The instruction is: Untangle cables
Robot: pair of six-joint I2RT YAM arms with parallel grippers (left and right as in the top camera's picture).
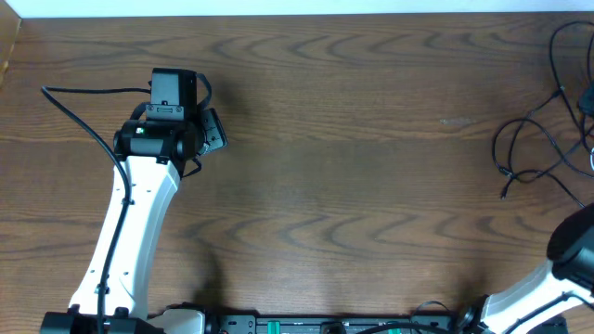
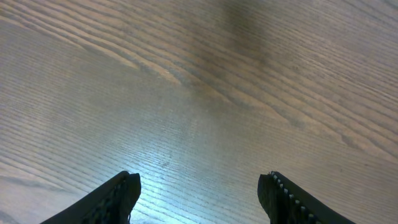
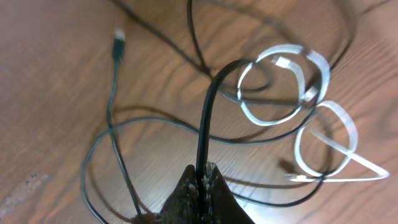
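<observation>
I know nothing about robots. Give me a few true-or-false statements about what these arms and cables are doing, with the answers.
1. The right gripper pinches a black cable. True.
2. The left gripper holds a cable. False: it is open, with only bare table below it.
3. The white cable lies in loops. True.
4. The cables sit mid-table in the overhead view. False: they lie at the right edge, far from the left gripper.
</observation>
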